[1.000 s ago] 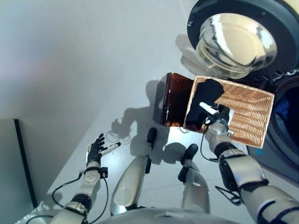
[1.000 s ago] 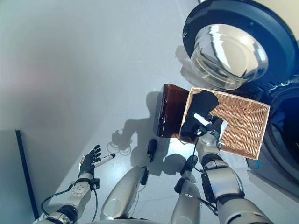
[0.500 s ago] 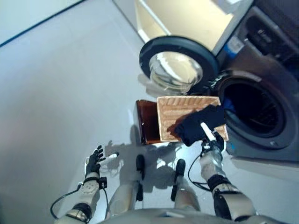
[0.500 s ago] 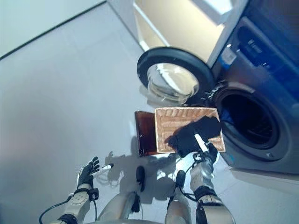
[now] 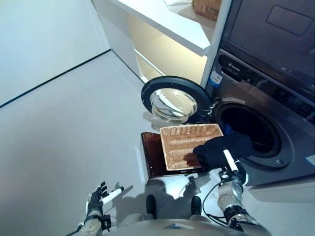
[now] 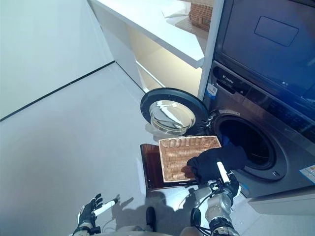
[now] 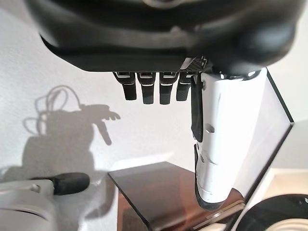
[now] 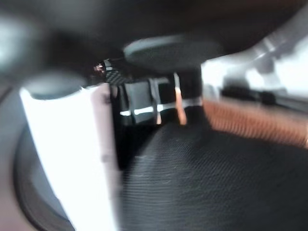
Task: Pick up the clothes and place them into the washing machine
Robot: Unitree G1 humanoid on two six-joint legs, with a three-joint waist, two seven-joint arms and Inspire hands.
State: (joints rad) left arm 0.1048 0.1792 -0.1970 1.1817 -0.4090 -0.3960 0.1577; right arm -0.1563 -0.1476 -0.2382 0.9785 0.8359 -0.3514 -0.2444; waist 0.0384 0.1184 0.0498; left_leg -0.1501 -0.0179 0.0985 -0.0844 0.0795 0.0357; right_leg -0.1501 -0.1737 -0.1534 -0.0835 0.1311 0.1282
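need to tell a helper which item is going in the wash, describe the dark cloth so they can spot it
Find the washer with its round door swung open. In front of it a wicker basket sits on a brown stand. The black cloth hangs from the right robot hand by the basket's corner nearest the drum, the only soft dark thing there.

A basket point(image 5: 184, 142) is sitting before the washing machine point(image 5: 266, 98), its open door point(image 5: 172, 101) swinging left behind it.

floor point(image 5: 64, 128) — pale grey | on it: brown stand point(image 5: 153, 157) — wicker basket point(image 5: 184, 142) atop | washing machine point(image 5: 266, 98)
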